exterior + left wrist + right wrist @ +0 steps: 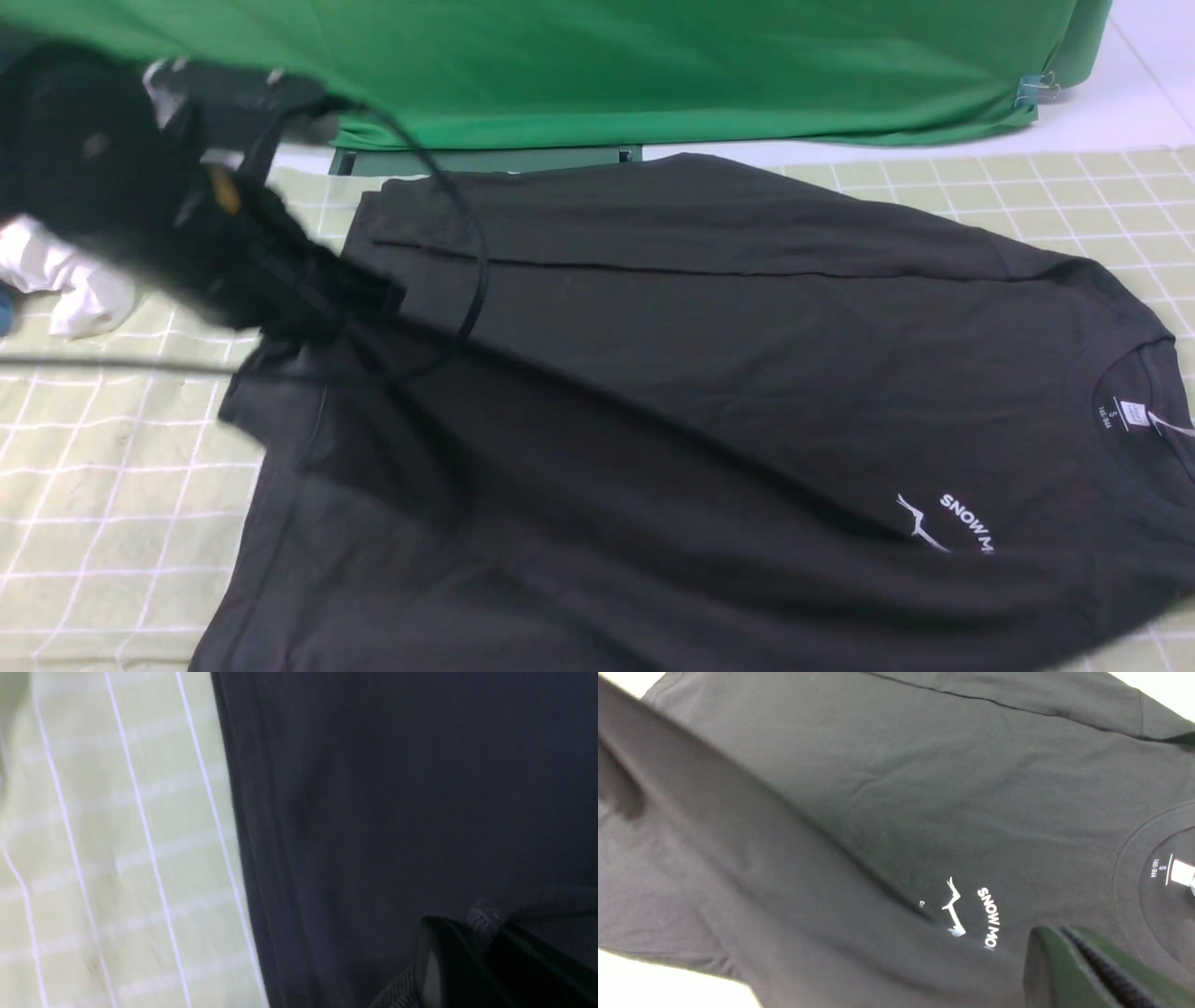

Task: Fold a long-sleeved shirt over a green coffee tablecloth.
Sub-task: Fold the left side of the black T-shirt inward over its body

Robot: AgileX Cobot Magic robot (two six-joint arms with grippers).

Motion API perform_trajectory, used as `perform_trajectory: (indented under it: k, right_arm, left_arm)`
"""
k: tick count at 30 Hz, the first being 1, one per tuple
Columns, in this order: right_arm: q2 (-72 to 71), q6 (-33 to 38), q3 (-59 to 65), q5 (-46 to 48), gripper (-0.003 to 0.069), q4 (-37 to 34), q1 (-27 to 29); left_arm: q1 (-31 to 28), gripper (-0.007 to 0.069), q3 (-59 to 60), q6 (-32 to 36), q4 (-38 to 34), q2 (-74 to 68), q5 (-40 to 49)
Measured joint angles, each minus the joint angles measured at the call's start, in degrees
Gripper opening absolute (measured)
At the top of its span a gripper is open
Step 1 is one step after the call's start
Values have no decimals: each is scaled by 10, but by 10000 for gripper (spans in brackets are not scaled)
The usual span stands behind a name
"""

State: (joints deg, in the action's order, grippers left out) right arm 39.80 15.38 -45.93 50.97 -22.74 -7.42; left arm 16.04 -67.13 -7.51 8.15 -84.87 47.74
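The shirt [709,373] lies spread across the tablecloth [112,485] and fills most of the front view. Its collar and neck label [1132,413] sit at 3 o'clock, and the white print [943,523] at 4 o'clock is partly cut off by a fold. A sleeve lies folded across the body along the 12 o'clock side. The left gripper [359,303], blurred, is at 10 o'clock over the shirt's hem end, with the fabric drawn up to it in a raised ridge. In the left wrist view its jaws are clamped on a grey ribbed edge of the shirt. The right gripper [1064,942] appears only in its own wrist view, just beside the print, with its jaws closed together. Whether any cloth is caught between them cannot be told. A black cable [476,271] loops over the shirt near the left arm. A white garment [65,275] lies at 9 o'clock on the tablecloth, and a deep-green cloth [653,65] hangs at 12 o'clock.
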Motion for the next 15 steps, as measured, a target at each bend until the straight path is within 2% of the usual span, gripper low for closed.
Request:
perform_trajectory:
  k: [6,15]
  right_arm:
    - [0,0,0,0,23,0,0]
    - [0,-1,0,0,29,0,0]
  left_arm:
    - [0,52,-58,-49,68,-82,0]
    - [0,52,-89,-54,112,-176,-24]
